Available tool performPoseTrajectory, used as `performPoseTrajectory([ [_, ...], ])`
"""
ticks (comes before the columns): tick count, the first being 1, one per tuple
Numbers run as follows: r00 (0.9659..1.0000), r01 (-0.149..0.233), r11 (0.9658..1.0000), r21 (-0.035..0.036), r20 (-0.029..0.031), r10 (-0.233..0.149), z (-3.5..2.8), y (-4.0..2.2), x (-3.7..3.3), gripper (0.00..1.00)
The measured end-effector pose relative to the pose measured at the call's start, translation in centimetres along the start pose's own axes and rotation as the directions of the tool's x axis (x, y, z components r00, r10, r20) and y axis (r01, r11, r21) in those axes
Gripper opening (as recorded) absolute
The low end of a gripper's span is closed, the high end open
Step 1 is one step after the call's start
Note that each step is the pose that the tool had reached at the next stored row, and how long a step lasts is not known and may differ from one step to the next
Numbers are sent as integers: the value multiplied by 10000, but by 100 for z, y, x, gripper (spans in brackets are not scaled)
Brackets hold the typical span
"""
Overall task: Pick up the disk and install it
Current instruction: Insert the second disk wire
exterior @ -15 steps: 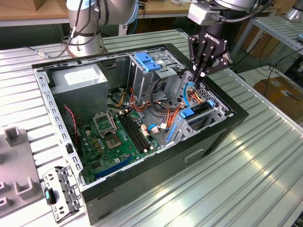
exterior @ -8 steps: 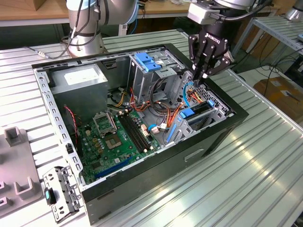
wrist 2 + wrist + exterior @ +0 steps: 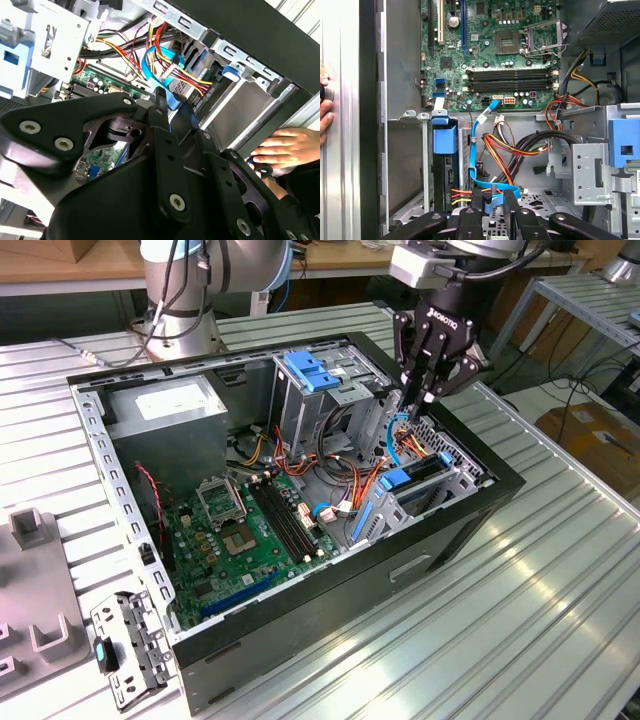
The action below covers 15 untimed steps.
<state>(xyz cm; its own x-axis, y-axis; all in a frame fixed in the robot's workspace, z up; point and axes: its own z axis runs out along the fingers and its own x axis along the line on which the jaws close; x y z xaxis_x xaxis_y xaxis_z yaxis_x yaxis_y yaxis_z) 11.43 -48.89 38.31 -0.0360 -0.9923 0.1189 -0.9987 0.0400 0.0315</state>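
The disk [image 3: 420,472] stands on edge in the lower drive bay at the case's front corner, on the exterior view's right. A blue rail tab [image 3: 397,480] shows at its end. In the first wrist view the disk [image 3: 445,175] is a dark slab under a blue tab [image 3: 444,139], inside the metal bay. My gripper [image 3: 418,398] hangs just above that bay, apart from the disk. Its fingers [image 3: 476,210] stand a narrow gap apart with nothing held; a blue ribbon cable [image 3: 479,150] shows through the gap. In the second wrist view the gripper [image 3: 175,112] points down at the cables.
A person's hand [image 3: 285,147] is over the table beside the case. The tall drive cage with a blue handle [image 3: 312,372], loose cables [image 3: 345,475], the motherboard [image 3: 250,530] and the grey power-supply box [image 3: 165,410] fill the case. A metal bracket [image 3: 125,645] lies on the table.
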Motion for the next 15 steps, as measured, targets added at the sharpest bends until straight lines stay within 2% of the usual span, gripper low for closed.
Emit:
performPoseTrajectory([
  [5, 10000, -13, 10000, -1, -32, 13, 104, -20, -13, 31],
  [7, 9999, -18, 10000, 3, -143, 18, 134, -24, -17, 30],
  [9, 9997, -21, 10000, 7, -239, 21, 161, -26, -20, 17],
  [13, 9996, -22, 10000, 9, -286, 22, 198, -27, -25, 16],
  [15, 9996, -20, 10000, 10, -288, 20, 207, -25, -23, 16],
])
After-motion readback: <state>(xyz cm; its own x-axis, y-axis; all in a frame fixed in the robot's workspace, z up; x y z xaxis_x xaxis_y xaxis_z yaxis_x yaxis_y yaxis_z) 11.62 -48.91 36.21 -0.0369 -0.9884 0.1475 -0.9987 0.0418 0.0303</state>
